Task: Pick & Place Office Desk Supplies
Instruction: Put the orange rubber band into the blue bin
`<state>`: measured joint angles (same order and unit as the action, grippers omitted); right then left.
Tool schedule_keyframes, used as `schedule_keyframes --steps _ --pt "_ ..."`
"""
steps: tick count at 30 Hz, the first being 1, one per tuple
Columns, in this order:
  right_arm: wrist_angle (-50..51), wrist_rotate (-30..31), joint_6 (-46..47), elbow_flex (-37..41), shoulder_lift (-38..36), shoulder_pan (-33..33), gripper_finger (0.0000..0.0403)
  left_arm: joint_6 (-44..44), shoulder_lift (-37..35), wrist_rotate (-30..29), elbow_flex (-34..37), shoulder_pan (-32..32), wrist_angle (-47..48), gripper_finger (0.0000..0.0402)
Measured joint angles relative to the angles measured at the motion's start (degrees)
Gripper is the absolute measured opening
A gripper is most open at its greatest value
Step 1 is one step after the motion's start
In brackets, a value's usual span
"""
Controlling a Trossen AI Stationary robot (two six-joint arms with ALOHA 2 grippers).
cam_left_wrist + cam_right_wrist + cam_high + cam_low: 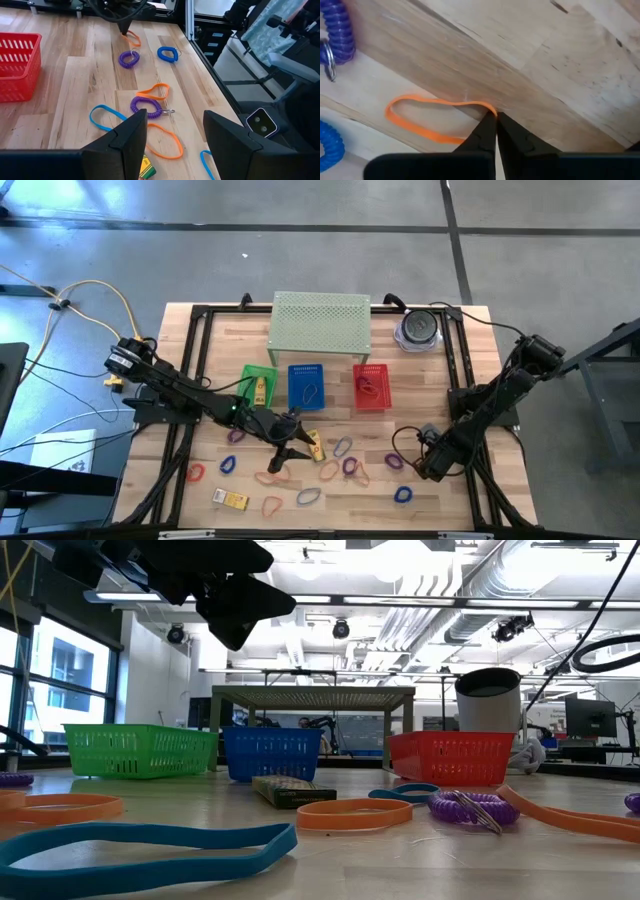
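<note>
Orange band pinched at the table's right

Orange rubber band (432,120) lies flat on the wooden table (560,65), its end nipped between the right gripper (496,125) tips, fully closed. Lift straight and slowly, checking it comes along. Left gripper (175,137) hovers mid-table, fingers parted, empty.

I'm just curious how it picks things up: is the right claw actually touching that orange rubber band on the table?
Touching. The right wrist view shows the right gripper shut, its fingertips pinching one end of the orange rubber band against the wooden table.
</note>
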<state>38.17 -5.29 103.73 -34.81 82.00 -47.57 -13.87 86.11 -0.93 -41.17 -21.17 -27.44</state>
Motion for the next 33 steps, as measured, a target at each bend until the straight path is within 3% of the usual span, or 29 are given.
schedule_keyframes --steps 5,16,21,26,33 --pt "0.89 0.61 -3.43 -1.27 0.14 0.0 0.0003 0.18 0.0 0.0 0.0 0.0 0.0 0.0189" --pt "6.8 7.82 -8.93 -9.99 0.2 -0.48 0.0002 -1.0 0.0 -0.04 -0.02 0.81 0.0 0.0189" --pt "8.01 16.1 -14.72 -14.22 0.2 -0.32 0.0002 -1.02 0.0 -0.4 -0.02 0.8 -0.46 0.0189" --pt "6.47 27.61 -23.25 -18.6 0.13 -0.26 0.0002 -0.98 -0.02 -6.67 -0.02 0.81 -3.73 0.0189" --pt "-3.94 42.26 -41.15 -21.18 0.07 2.61 0.0002 0.18 -0.02 -12.9 -0.02 0.81 -9.04 0.0189"
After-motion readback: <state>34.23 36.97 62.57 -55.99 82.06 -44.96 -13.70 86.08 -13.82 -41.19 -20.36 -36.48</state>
